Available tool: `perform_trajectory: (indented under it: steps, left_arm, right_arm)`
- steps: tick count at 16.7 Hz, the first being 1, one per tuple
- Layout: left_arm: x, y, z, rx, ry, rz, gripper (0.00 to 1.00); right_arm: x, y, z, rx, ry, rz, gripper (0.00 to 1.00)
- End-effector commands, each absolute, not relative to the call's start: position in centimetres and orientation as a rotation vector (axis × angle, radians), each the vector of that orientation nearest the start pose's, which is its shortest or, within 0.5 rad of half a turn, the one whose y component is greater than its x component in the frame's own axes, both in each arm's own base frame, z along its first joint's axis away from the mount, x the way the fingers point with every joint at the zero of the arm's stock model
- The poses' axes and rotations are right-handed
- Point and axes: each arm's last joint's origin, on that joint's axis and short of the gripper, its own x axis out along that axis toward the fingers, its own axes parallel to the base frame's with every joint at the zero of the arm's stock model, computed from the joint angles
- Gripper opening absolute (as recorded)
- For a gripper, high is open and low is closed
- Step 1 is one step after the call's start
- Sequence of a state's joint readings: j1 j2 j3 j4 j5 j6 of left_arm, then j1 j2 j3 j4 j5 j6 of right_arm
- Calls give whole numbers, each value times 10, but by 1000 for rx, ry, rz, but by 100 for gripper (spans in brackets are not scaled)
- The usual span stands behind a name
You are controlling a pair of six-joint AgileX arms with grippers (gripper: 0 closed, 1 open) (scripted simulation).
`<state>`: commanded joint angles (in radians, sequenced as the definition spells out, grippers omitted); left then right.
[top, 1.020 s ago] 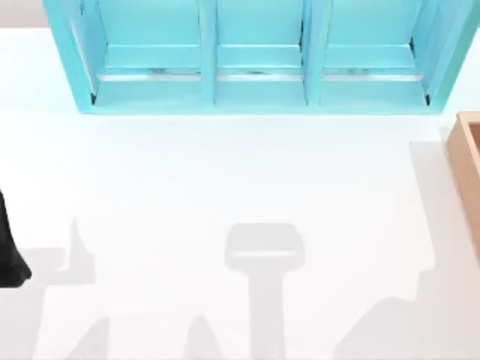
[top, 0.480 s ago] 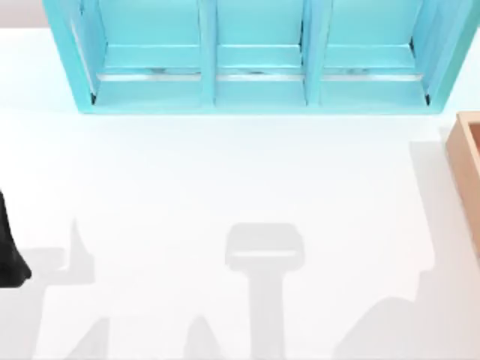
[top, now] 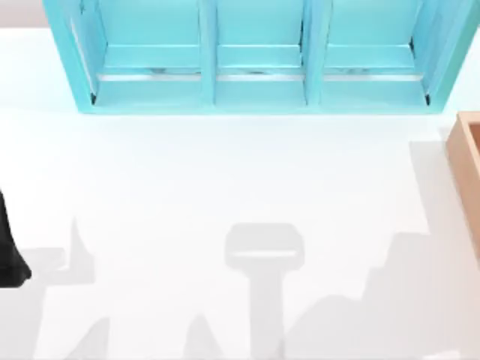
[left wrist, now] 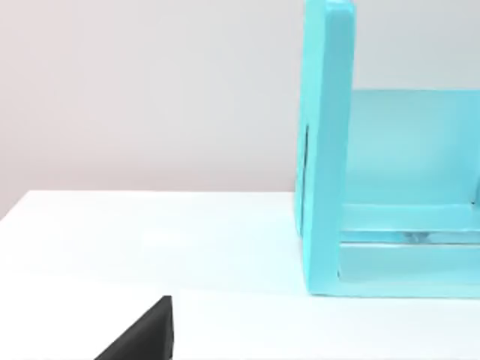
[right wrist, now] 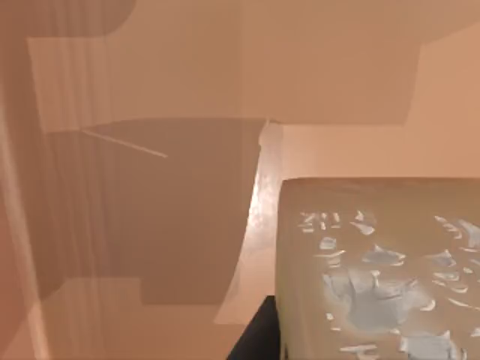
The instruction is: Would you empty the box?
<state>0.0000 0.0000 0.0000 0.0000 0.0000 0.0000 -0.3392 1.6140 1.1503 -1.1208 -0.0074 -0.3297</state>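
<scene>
Your left arm (top: 9, 259) sits parked at the table's left edge, grip state unreadable, before the turquoise shelf unit (top: 255, 60). The box (top: 466, 161) stands at the right edge; your right wrist camera looks inside at a pale speckled item (right wrist: 379, 270), likely approaching it. Its fingers can't be judged. Since a second ago, the right arm's shadow has shifted leftward.
</scene>
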Motion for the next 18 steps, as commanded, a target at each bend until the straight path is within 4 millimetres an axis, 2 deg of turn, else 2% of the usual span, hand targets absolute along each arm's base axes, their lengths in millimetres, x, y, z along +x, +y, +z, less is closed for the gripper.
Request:
perform_trajectory:
  steps: [3,5,7,12,15,18]
  left_arm:
    - [106,-1,160,0,0,0,100]
    - [106,-1,160,0,0,0,100]
    - [106,-1,160,0,0,0,100]
    - [106,-1,160,0,0,0,100]
    - [106,-1,160,0,0,0,100]
    - [106,-1,160,0,0,0,100]
  right_arm:
    - [262,-90,248,17,1586,2,0]
    - [259,-89,267,13,1574,-2,0]
    - [257,-88,273,11,1568,-4,0]
    - [263,-85,271,9,1566,-1,0]
    - [293,-69,269,-10,1531,7,0]
    - [336,-30,261,-26,1494,28,0]
